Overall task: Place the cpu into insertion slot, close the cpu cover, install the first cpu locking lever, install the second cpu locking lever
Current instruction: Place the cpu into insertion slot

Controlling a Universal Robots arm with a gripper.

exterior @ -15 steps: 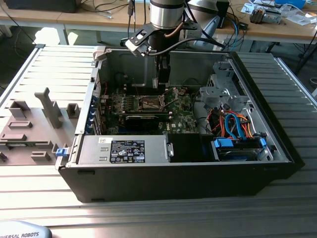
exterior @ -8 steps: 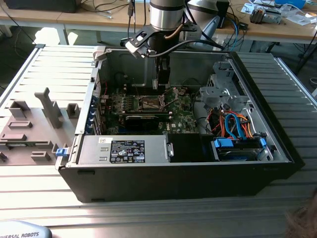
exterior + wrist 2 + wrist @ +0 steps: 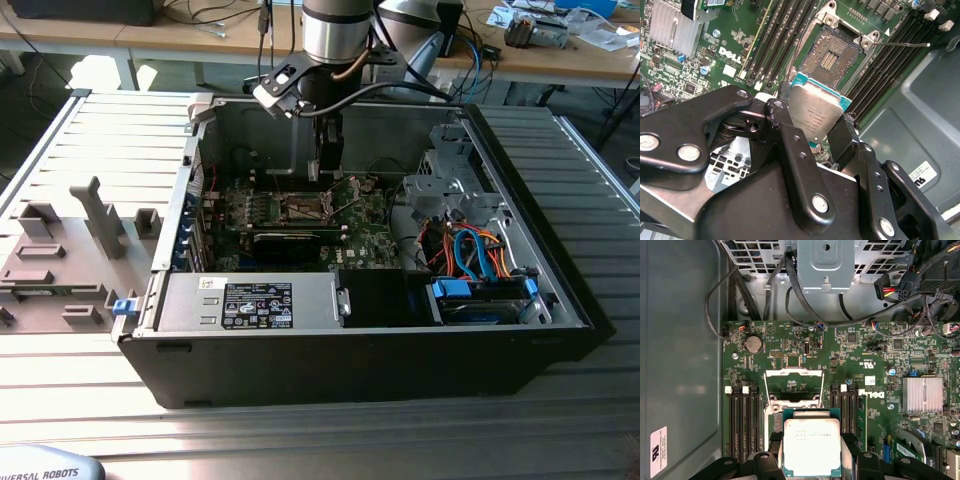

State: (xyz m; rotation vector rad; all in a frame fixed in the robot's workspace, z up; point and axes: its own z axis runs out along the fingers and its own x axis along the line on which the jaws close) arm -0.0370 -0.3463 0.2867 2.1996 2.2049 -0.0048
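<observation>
Slatted metal table [image 3: 300,430] carries one open computer case [image 3: 350,370]; inside, the gripper [image 3: 812,120] clamps one square cpu [image 3: 811,446] by opposite edges, silver top toward the wrist cameras, near the one bare socket [image 3: 832,55].

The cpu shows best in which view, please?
The first wrist view: the cpu faces the camera, its top plainly visible in the gripper. The second wrist view shows it tilted, partly covered; in the exterior view it is too small to tell.

The exterior view looks down from afar over the near long wall of the open black computer case [image 3: 350,365], while both wrist views closely face its green motherboard [image 3: 850,355], sharing the silver-grey square cpu [image 3: 815,112] [image 3: 811,445].
</observation>
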